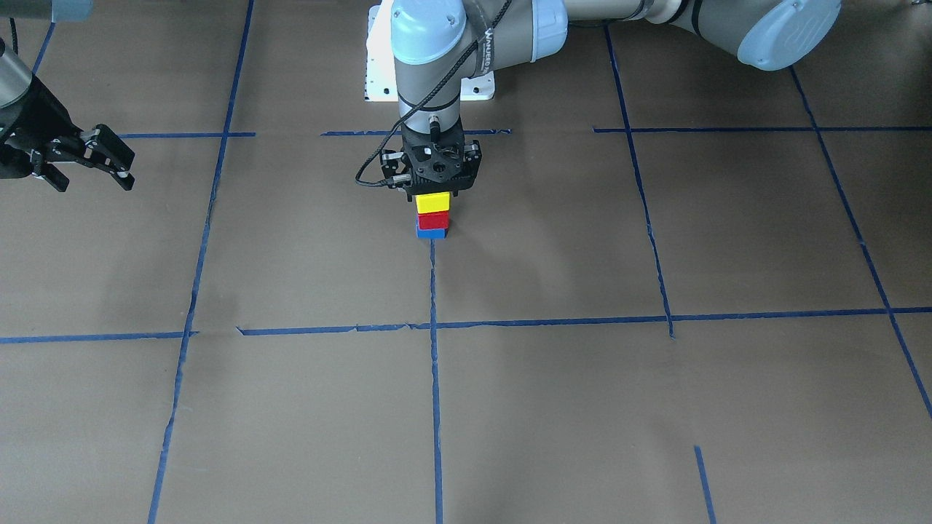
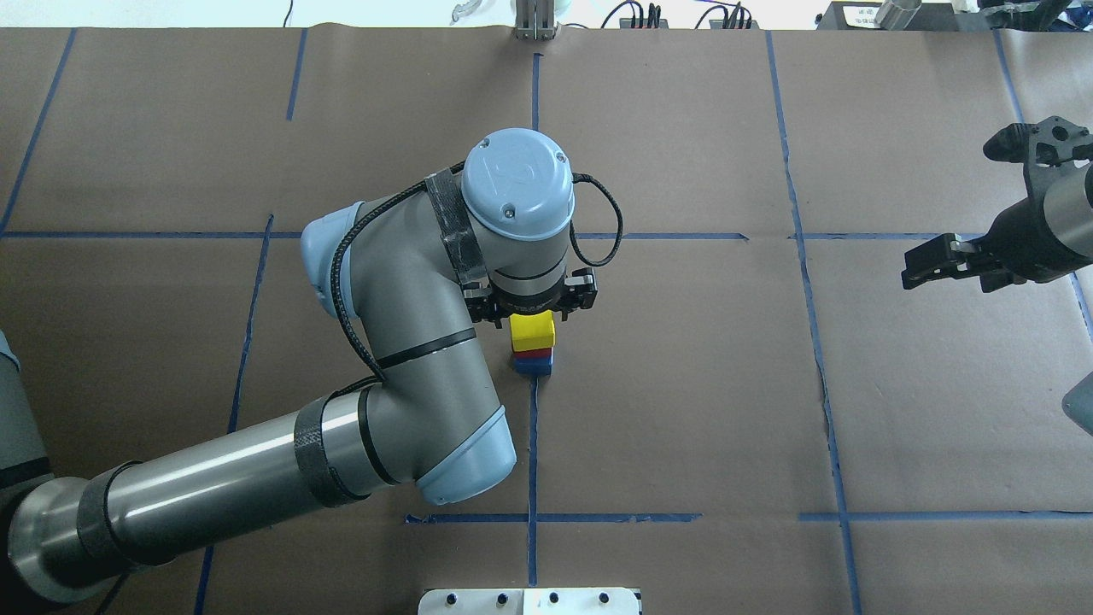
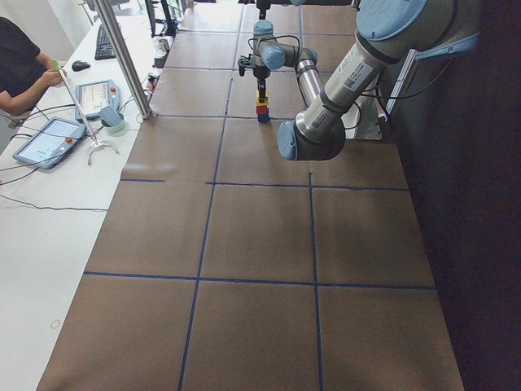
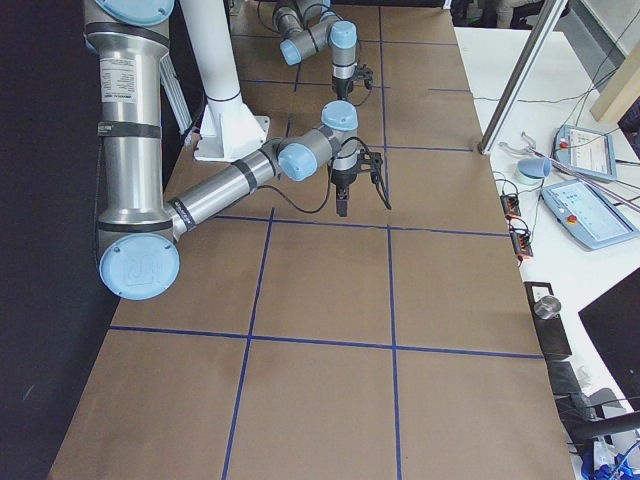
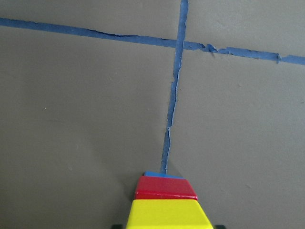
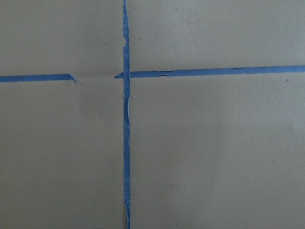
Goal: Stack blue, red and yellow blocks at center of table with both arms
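Note:
At the table's center a yellow block (image 1: 432, 202) sits on a red block (image 1: 433, 220), which sits on a blue block (image 1: 430, 233). The stack stands on a blue tape line. My left gripper (image 1: 435, 195) points straight down over the stack and is letting go of the yellow block (image 2: 533, 331). In the left wrist view the yellow block (image 5: 167, 214) fills the bottom edge, with dark fingertip edges just clear of both its sides. My right gripper (image 1: 128, 170) is open and empty, far off to the robot's right, above the table.
Brown paper with a grid of blue tape lines (image 1: 434, 378) covers the table. The robot's white base plate (image 1: 378, 73) lies behind the stack. An operator and tablets (image 3: 57, 138) are at a side table beyond the work area.

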You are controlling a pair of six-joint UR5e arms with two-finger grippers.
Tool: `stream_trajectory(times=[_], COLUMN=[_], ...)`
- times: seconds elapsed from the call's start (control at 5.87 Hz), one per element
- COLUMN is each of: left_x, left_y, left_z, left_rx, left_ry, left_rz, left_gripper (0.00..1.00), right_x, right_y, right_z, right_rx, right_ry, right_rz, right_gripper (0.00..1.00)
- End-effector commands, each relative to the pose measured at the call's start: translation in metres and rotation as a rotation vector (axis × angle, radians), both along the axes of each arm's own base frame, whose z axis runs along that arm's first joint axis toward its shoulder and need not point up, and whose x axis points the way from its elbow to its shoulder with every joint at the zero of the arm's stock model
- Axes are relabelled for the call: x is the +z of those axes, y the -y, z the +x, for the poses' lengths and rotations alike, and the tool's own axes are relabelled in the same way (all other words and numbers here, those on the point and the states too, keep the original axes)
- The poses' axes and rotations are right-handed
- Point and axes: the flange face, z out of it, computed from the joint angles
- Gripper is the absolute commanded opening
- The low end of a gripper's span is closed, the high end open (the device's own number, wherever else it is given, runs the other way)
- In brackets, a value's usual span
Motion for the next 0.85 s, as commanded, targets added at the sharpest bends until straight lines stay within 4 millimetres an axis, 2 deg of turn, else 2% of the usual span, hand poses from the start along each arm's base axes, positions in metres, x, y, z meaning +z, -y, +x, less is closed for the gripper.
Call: stream_trajectory(times=[0.0,0.17,0.34,0.51,0.68], left_x=[-0.009,-0.025,-0.001,0.044,0.090], left_y=[-0.001,-0.004,-0.016,-0.038,-0.055], left_z=[-0.008,-0.042,-0.106,-0.165,-0.214], left_rx=[-0.004,-0.026,-0.054,-0.037,0.040], left_ry=[-0.021,-0.078,-0.127,-0.122,-0.070], left_rz=[0.010,0.038,0.067,0.115,0.217], left_gripper=[1.00,1.00,1.00,1.00,1.00], right_x=[0.000,-0.001,0.001,0.010,0.033], right_y=[0.001,0.001,0.005,0.011,0.005], right_z=[0.000,-0.001,0.007,0.032,0.067], right_rx=[0.000,-0.006,-0.004,-0.012,-0.042], right_ry=[0.001,0.004,0.000,-0.005,0.020], right_rz=[0.003,0.004,0.016,0.031,0.022], right_gripper=[1.00,1.00,1.00,1.00,1.00])
